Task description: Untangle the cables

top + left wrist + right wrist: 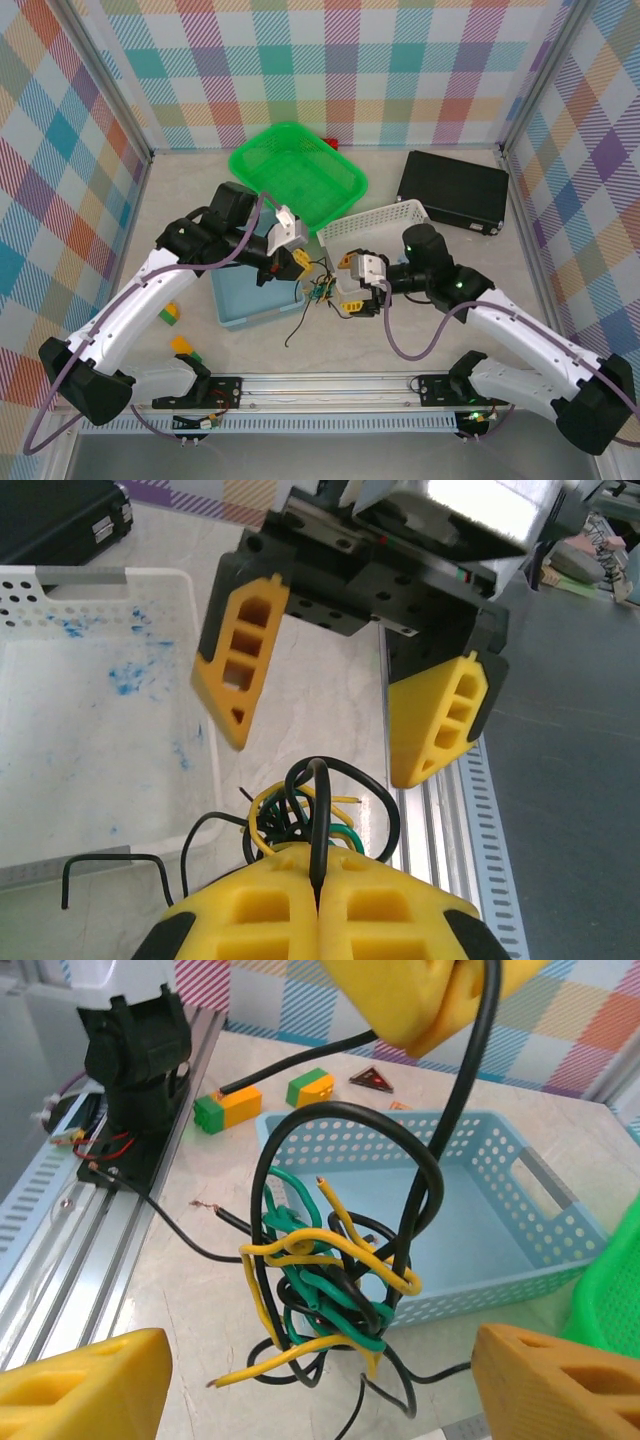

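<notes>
Starting at the left of the top view: got the left gripper pinching a black strand, pads squeezed together on it. Same deal up close from the left wrist, with the black wire clamped right in the seam between the yellow fingers.

Moving right, just at 4 o'clock from that gripper, found the cables. One tangled clump of black, yellow and dark green, sitting off the 3 o'clock edge of the blue tray, black tail trailing off toward 7 o'clock. From the right wrist, can see the knot dangling at 6 o'clock under a black loop running up into the left pads.

Further right, got the right gripper spread wide, one finger on each side of the clump, not touching it as far as can be told.

Behind all that, reading from the clump: green basket at 12 o'clock, white basket at 1, black case at 2.
</notes>
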